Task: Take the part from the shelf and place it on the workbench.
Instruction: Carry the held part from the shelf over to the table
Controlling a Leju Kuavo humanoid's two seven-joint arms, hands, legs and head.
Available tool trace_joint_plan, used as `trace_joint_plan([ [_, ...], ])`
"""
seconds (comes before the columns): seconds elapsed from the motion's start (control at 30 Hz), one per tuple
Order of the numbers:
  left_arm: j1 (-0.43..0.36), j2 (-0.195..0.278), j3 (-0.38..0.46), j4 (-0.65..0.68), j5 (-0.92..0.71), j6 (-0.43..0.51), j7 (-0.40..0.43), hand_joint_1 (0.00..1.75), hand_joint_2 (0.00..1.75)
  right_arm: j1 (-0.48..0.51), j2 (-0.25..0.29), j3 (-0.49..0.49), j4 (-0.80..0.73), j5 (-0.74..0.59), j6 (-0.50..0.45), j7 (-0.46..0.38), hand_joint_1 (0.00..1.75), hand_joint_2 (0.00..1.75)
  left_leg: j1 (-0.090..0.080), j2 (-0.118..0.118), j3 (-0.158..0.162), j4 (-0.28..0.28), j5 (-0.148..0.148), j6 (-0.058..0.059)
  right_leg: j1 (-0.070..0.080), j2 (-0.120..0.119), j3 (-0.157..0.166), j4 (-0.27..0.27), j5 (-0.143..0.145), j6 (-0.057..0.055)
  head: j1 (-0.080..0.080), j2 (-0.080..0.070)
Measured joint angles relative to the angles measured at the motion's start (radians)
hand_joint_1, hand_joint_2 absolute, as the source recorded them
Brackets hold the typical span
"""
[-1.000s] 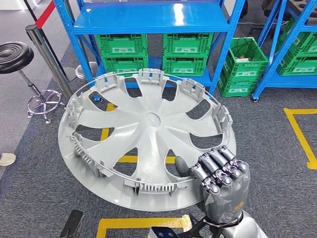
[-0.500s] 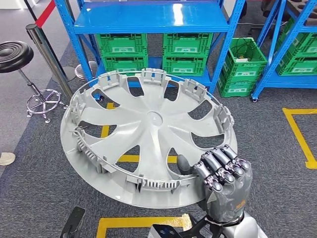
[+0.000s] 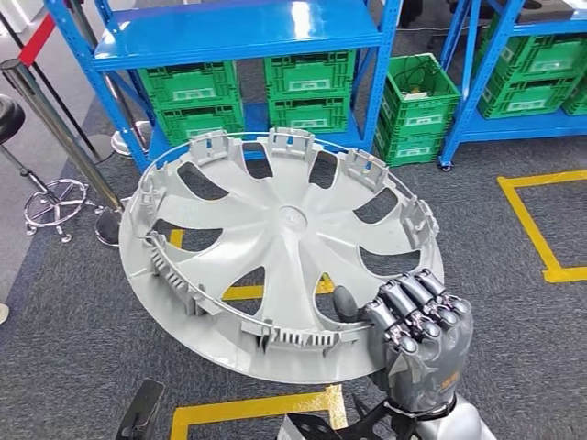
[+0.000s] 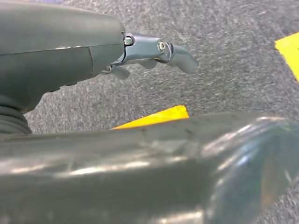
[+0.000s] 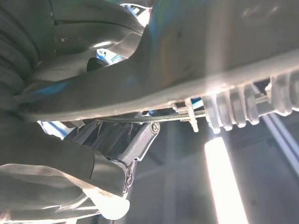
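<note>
The left robot hand (image 4: 155, 49) hangs over the grey carpet floor (image 4: 225, 70) in its wrist view, one finger stretched out and nothing in it, though whether the fingers are spread or curled cannot be told. In the head view one grey wheel cover (image 3: 281, 247), inner side up and tilted, is held out in the air above the floor, in front of the blue shelf (image 3: 235, 32). The right robot hand (image 3: 418, 339) clamps its rim at five o'clock, thumb on top, fingers wrapped around the edge. Four green crates (image 3: 190, 84) sit under the shelf at twelve o'clock, and a stack of more stands on the floor at one o'clock. Yellow floor tape (image 3: 537, 229) runs at three o'clock.
</note>
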Motion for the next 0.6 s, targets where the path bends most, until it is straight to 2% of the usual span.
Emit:
trace_joint_plan([
  [0.03,0.0,0.0,0.0,0.0,0.0,0.0,0.0,0.0,0.0,0.0,0.0,0.0,0.0,0.0,0.0,0.0,1.75,1.75,0.002,-0.019,-0.016,0.043,-0.03,-0.004,-0.001,0.008,-0.001,-0.001,0.003,-0.006,-0.001,0.0],
  [0.07,0.0,0.0,0.0,0.0,0.0,0.0,0.0,0.0,0.0,-0.001,0.0,0.0,-0.001,0.0,0.0,-0.001,1.75,1.75,0.003,-0.038,-0.04,0.105,-0.066,-0.006,0.0,0.017,-0.003,-0.001,0.005,-0.01,-0.002,0.0],
  [0.1,0.002,0.0,0.0,0.001,0.0,0.0,0.001,0.0,0.0,-0.001,0.0,0.0,-0.001,0.0,0.0,-0.001,1.75,1.75,0.003,-0.047,-0.068,0.175,-0.099,-0.007,0.002,0.027,-0.004,-0.001,0.006,-0.013,-0.003,0.0],
  [0.13,0.003,-0.001,0.0,0.001,0.0,0.0,0.001,0.0,0.0,0.0,0.0,0.0,-0.001,0.001,0.0,-0.001,1.75,1.75,0.002,-0.051,-0.092,0.231,-0.119,-0.005,0.004,0.038,-0.006,-0.001,0.008,-0.015,-0.003,0.0],
  [0.17,0.003,-0.001,0.0,0.002,0.0,0.0,0.001,0.0,0.0,0.0,0.0,0.0,-0.001,0.001,0.0,-0.002,1.75,1.75,0.002,-0.052,-0.103,0.258,-0.121,-0.002,0.007,0.049,-0.007,0.0,0.009,-0.017,-0.003,0.0],
  [0.2,0.003,-0.001,0.0,0.002,-0.001,0.0,0.002,0.0,0.0,0.0,0.0,0.0,-0.001,0.001,0.0,-0.002,1.75,1.75,0.001,-0.053,-0.097,0.248,-0.105,0.003,0.01,0.061,-0.008,0.0,0.01,-0.018,-0.002,0.0],
  [0.23,0.003,-0.001,0.0,0.003,-0.002,0.0,0.002,0.0,0.0,0.0,0.0,0.0,-0.001,0.001,0.0,-0.003,1.75,1.75,-0.001,-0.059,-0.073,0.198,-0.072,0.01,0.012,0.073,-0.008,0.0,0.012,-0.019,-0.002,0.0],
  [0.3,0.003,0.0,0.001,0.003,-0.006,0.0,0.004,0.0,0.0,0.0,0.0,-0.001,-0.001,0.001,0.0,-0.007,1.75,1.75,-0.003,-0.097,-0.008,0.063,-0.011,0.03,0.016,0.096,-0.009,0.0,0.015,-0.017,-0.001,0.0],
  [0.33,0.003,0.0,0.001,0.003,-0.007,0.0,0.005,0.0,0.0,0.001,0.0,-0.002,-0.002,0.001,0.0,-0.011,1.75,1.75,-0.004,-0.116,0.016,0.012,0.004,0.037,0.016,0.106,-0.013,0.001,0.017,-0.014,-0.001,0.0],
  [0.37,0.002,0.001,0.002,0.004,-0.009,0.0,0.007,0.0,0.0,0.002,0.0,-0.005,-0.003,0.001,0.0,-0.016,1.75,1.75,-0.005,-0.129,0.027,-0.013,0.006,0.042,0.014,0.116,-0.017,0.002,0.019,-0.01,-0.002,0.0],
  [0.43,0.0,0.001,0.004,0.004,-0.011,-0.002,0.008,0.0,0.0,0.009,0.0,-0.014,-0.006,0.001,0.0,-0.027,1.75,1.75,-0.007,-0.121,0.031,-0.029,0.005,0.041,0.009,0.133,-0.026,0.0,0.026,0.002,-0.004,0.0],
  [0.47,-0.001,0.0,0.005,0.004,-0.012,-0.007,0.009,0.0,0.0,0.014,0.0,-0.02,-0.008,0.0,0.0,-0.032,1.75,1.75,-0.005,-0.111,0.032,-0.036,0.009,0.04,0.009,0.127,-0.032,0.002,0.024,0.008,-0.004,0.0],
  [0.53,-0.003,-0.002,0.009,0.004,-0.012,-0.018,0.01,0.0,0.0,0.021,0.0,-0.032,-0.012,0.0,0.0,-0.041,1.75,1.75,0.001,-0.088,0.035,-0.051,0.018,0.041,0.011,0.083,-0.06,0.046,-0.009,0.019,0.001,0.0],
  [0.57,-0.003,-0.002,0.013,0.004,-0.012,-0.024,0.01,0.0,0.0,0.024,0.0,-0.038,-0.014,0.0,0.0,-0.045,1.75,1.75,0.002,-0.075,0.035,-0.053,0.02,0.042,0.009,0.054,-0.086,0.099,-0.041,0.026,0.003,0.0],
  [0.6,-0.002,-0.003,0.017,0.004,-0.012,-0.028,0.01,0.0,0.0,0.027,0.0,-0.043,-0.016,0.0,0.0,-0.049,1.75,1.75,0.002,-0.062,0.034,-0.053,0.021,0.043,0.007,0.035,-0.116,0.165,-0.074,0.033,0.006,0.0],
])
